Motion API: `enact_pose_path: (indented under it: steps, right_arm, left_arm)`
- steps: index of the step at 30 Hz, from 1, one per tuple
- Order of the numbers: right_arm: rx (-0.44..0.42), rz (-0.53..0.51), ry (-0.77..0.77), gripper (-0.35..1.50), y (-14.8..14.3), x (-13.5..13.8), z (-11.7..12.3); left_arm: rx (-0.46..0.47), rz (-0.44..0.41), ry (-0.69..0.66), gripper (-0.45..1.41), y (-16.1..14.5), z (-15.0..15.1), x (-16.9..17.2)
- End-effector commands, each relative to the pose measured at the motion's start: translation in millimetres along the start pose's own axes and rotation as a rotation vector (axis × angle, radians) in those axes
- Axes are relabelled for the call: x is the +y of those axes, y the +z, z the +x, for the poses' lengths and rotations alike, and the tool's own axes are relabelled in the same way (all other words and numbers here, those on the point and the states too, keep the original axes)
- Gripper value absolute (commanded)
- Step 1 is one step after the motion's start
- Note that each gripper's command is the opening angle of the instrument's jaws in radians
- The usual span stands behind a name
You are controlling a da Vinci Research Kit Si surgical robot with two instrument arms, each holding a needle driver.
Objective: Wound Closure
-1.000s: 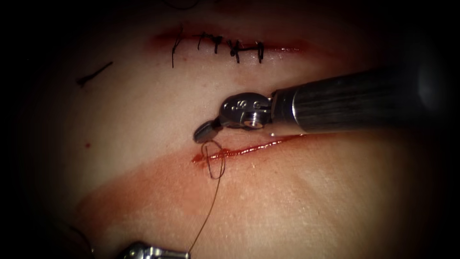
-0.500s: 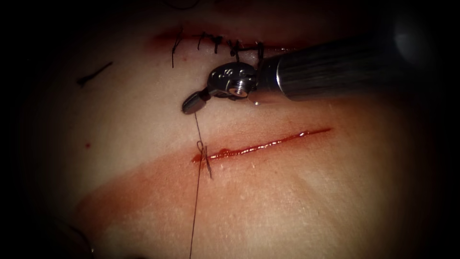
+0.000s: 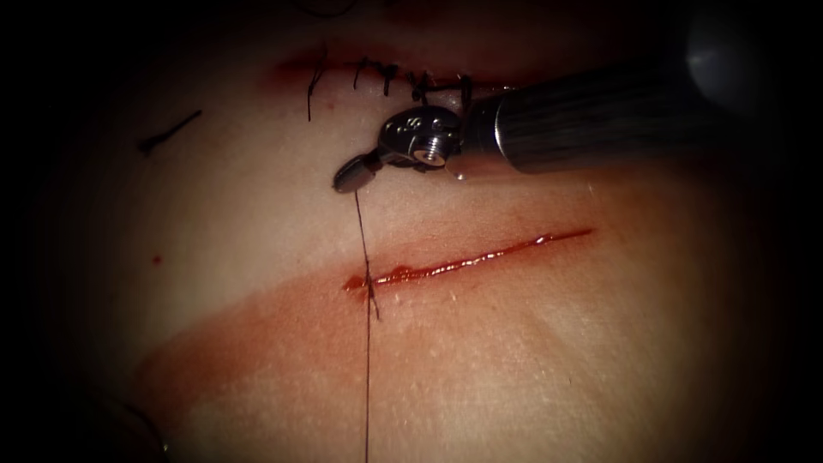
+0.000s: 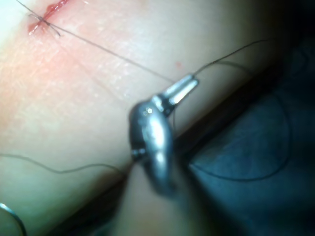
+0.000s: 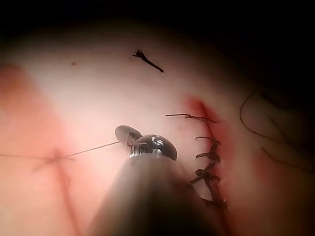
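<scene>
My right tool (image 3: 347,174) is above the open cut (image 3: 471,257), its jaws shut on the thread (image 3: 362,231). The thread runs taut from those jaws down to a small knot (image 3: 370,287) at the cut's left end, then straight on to the lower edge. In the right wrist view the right tool (image 5: 125,133) holds the same strand leading to the knot (image 5: 56,158). My left tool (image 4: 182,88) is shut on the thread (image 4: 113,55), which stretches back to the knot (image 4: 44,22). A curved shiny arc, seemingly the needle (image 4: 14,216), lies free on the tissue.
A second cut (image 3: 411,81) above the right tool is closed with several dark stitches. A loose cut end of thread (image 3: 167,130) lies on the tissue at upper left. Red fluid stains the tissue (image 3: 257,334) below the open cut. Slack thread (image 4: 236,174) trails over the dark surface beside the tissue.
The right tool moved up, away from the cut, with the thread. The loose loop at the cut's left end drew down into a tight knot. The left tool withdrew past the lower edge.
</scene>
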Motion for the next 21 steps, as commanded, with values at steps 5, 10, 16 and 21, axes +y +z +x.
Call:
enact_pose_path:
  steps: [5,10,16,21]
  right_arm:
    - [-0.001,-0.035,0.013,-0.35,0.2,1.3,0.0]
    - [-0.005,-0.063,0.041,-0.35,0.0,2.0,-0.2]
    - [-0.006,-0.091,0.069,-0.35,-0.2,2.7,-0.3]
    - [-0.008,-0.102,0.075,-0.35,-0.3,3.2,-0.4]
  left_arm:
    - [-0.006,-0.017,-0.034,-0.45,0.7,-3.2,1.5]
    - [-0.014,-0.030,-0.048,-0.45,0.6,-4.8,2.2]
    - [-0.020,-0.034,-0.064,-0.45,1.0,-6.0,2.5]
    - [-0.023,-0.040,-0.070,-0.45,1.5,-6.9,2.6]
